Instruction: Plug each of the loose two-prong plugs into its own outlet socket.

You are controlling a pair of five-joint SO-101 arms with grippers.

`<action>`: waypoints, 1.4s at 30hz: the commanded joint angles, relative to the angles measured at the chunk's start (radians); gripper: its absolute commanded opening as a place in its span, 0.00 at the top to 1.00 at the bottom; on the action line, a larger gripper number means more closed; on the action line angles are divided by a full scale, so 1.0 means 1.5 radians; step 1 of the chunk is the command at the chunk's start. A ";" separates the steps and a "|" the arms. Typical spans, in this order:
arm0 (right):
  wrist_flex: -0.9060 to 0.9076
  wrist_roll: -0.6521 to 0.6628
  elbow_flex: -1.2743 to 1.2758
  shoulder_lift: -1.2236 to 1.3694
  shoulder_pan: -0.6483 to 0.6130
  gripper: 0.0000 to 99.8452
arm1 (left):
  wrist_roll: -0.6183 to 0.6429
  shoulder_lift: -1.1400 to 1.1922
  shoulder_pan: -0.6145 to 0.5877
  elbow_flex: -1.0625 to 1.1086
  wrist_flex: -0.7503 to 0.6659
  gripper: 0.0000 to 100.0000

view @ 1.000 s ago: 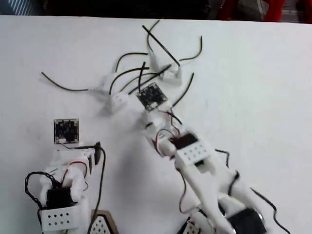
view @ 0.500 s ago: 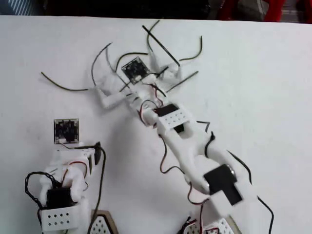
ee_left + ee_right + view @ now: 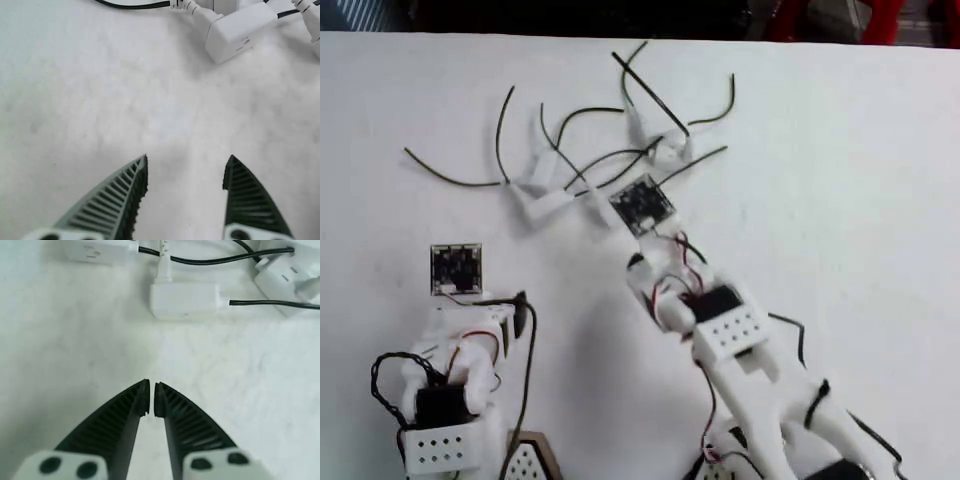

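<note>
The left hand (image 3: pixel 187 161) is spread wide over the white bench (image 3: pixel 100 90), its 2 ribbed dark-green fingers (image 3: pixel 127 195) well apart and holding nothing. Ahead of the fingertips, well clear of them, lies a white rectangular plastic outlet block (image 3: pixel 235 31). A white moulded plug (image 3: pixel 197 15) sits at one end of the block, and a thin black cord (image 3: pixel 135 6) runs off from the plug.

The right hand (image 3: pixel 151 390) is pinched to a thin slit and grips nothing. Straight ahead of its tips, apart from them, a second white outlet block (image 3: pixel 184 300) lies flat on the bench, with a black lead (image 3: pixel 270 303) leaving one end. A slim white plug (image 3: pixel 162 262) sits against the block's far edge; I cannot tell whether it is seated.

From above, the white right arm (image 3: pixel 740 340) points at a loose spread of black cords (image 3: pixel 650 95) and white pieces. The left arm (image 3: pixel 450 400) sits well back from them
</note>
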 commanded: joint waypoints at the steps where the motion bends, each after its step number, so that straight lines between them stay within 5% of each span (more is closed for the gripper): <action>1: -0.061 0.002 0.058 -0.093 0.018 0.98 | 0.000 0.003 -0.006 -0.001 0.001 0.76; 9: -0.154 0.002 0.196 -0.239 0.020 0.98 | 0.000 0.003 -0.006 -0.001 0.001 0.76; 25: -0.158 0.007 0.375 -0.522 0.020 0.98 | -0.002 0.003 -0.006 -0.001 0.001 0.76; 42: 0.168 0.002 0.382 -0.753 0.124 0.98 | -0.002 0.003 -0.006 -0.001 0.001 0.76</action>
